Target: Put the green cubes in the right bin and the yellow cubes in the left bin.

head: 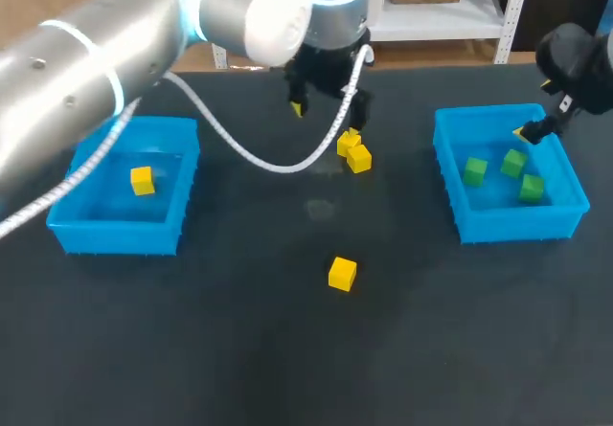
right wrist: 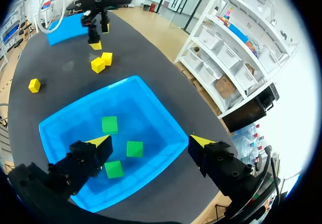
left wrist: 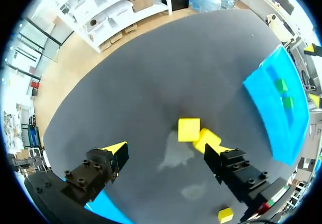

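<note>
Table (head: 239, 349), dark top.

Left arm (head: 86, 72) comes in from the left edge and reaches across to the far middle. Left fingers (head: 299, 102) hang spread wide with nothing between them. In the left wrist view the two left fingers (left wrist: 113, 156) stand well apart over bare table, and the pair of yellow cubes (left wrist: 189, 129) lies just ahead of them. One cube of the pair sits right at one fingertip; I cannot tell whether it touches.

That pair (head: 354, 150) lies touching each other near the middle of the far edge. The lone yellow cube (head: 342, 274) rests nearer the table's centre, well apart from the pair.

The left bin (head: 72, 230), blue, sits by the left edge and holds one yellow cube (head: 143, 180).

The right bin (head: 450, 172), blue, sits by the right edge and holds three green cubes (head: 475, 170), all apart from each other on its floor.

Right fingers (head: 533, 129) hang over the far side of the right bin. In the right wrist view the right fingers (right wrist: 98, 146) are spread wide and grip nothing, with the green cubes (right wrist: 134, 148) on the bin floor below them. The bin's rim (right wrist: 80, 116) shows most of the way round in that view.
</note>
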{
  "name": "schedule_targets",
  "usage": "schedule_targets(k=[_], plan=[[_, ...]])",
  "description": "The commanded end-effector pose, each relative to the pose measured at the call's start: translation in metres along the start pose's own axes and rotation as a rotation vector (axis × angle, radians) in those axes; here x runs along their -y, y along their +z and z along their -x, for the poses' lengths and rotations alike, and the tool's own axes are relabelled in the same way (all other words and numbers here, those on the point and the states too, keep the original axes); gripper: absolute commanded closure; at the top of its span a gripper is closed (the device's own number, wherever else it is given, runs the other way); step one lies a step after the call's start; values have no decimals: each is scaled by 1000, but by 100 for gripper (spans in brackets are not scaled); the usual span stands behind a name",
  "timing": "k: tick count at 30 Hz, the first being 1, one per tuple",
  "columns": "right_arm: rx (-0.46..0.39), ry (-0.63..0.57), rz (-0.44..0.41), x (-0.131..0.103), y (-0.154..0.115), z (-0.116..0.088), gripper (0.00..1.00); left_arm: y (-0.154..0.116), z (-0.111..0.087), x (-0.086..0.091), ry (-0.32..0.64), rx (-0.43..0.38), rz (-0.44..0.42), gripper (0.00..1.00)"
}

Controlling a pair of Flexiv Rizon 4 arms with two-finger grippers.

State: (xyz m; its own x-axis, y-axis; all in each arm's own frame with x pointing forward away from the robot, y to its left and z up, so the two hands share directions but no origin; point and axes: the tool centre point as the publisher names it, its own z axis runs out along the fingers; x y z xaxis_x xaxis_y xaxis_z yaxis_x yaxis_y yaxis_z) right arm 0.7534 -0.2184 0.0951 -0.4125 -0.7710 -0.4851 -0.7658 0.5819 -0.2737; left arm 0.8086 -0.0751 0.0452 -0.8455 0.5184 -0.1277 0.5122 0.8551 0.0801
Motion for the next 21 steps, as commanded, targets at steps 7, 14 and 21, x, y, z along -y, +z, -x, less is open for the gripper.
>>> schedule_targets(k=[7,14,21], plan=[[1,1,-2,-1,0,0,0,15,32,19,9,-183,8,0],[1,1,-2,-1,0,0,0,23,36,26,16,-199,14,0],[1,1,-2,-1,0,0,0,31,33,24,-2,-222,26,0]])
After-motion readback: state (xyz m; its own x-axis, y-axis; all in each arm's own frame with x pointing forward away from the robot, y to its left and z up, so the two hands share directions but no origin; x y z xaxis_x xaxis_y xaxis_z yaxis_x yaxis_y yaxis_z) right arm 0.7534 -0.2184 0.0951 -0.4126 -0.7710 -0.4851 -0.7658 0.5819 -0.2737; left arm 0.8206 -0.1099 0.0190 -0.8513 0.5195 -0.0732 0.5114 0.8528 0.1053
